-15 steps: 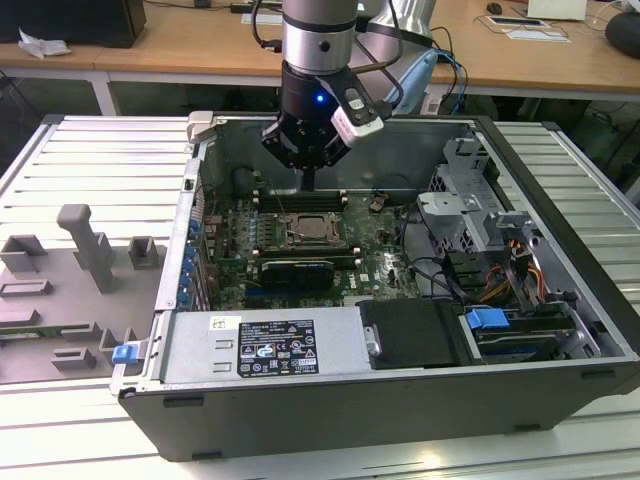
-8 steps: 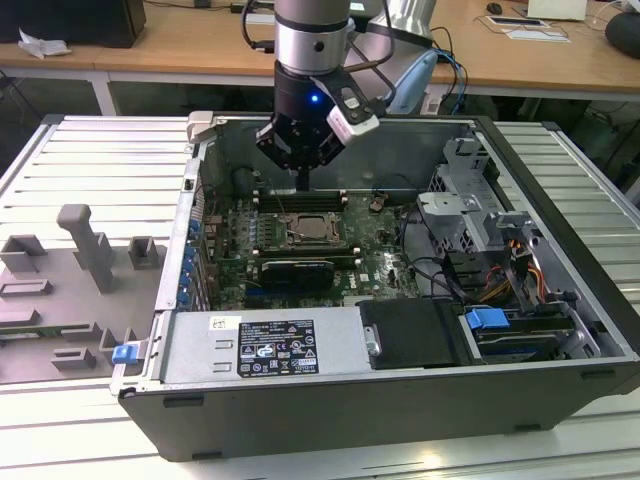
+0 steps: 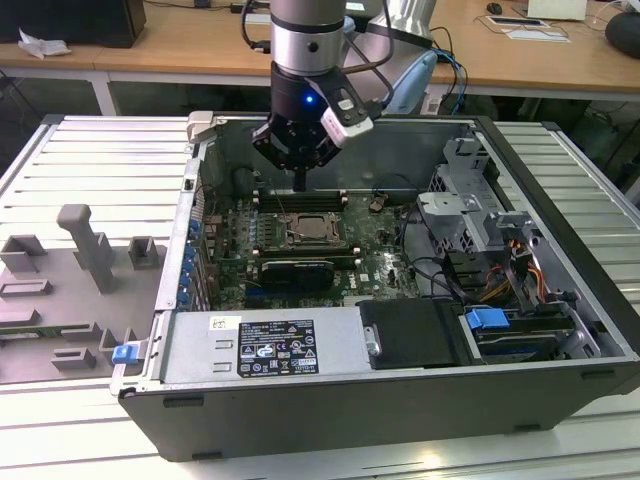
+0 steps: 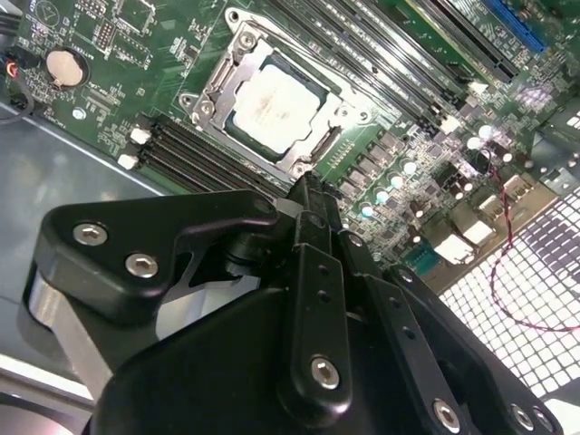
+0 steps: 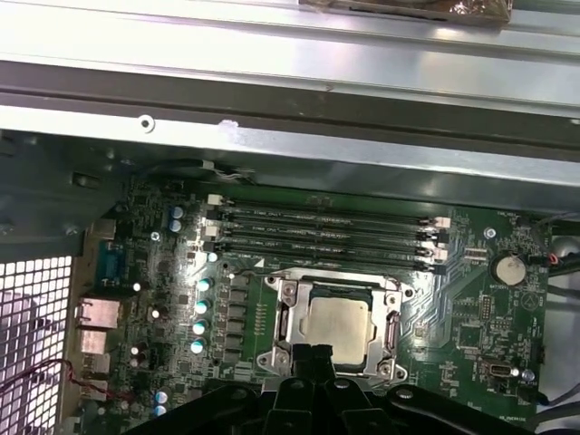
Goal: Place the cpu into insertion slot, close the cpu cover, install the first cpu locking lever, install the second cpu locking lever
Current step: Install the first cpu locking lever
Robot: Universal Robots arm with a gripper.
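The cpu (image 4: 272, 104) lies flat in the insertion slot (image 4: 237, 145) on the green motherboard, its pale metal top showing in both wrist views, cpu (image 5: 337, 331). The silvery cpu cover (image 5: 288, 319) lies down around it as a frame. My gripper (image 4: 306, 183) hangs just above the socket's edge, its black fingers pressed together with nothing between them. In the exterior view the gripper (image 3: 300, 187) points straight down over the back edge of the socket (image 3: 312, 231). I cannot tell whether the thin locking levers beside the frame are latched.
Black memory slots (image 5: 326, 231) run along two opposite sides of the socket. The open case's walls (image 3: 330, 135) surround the board, with a power supply (image 3: 265, 345) along the near edge, and a drive cage (image 3: 470, 215) and cables at the exterior view's right. A grey fixture (image 3: 85, 245) stands outside at the left.
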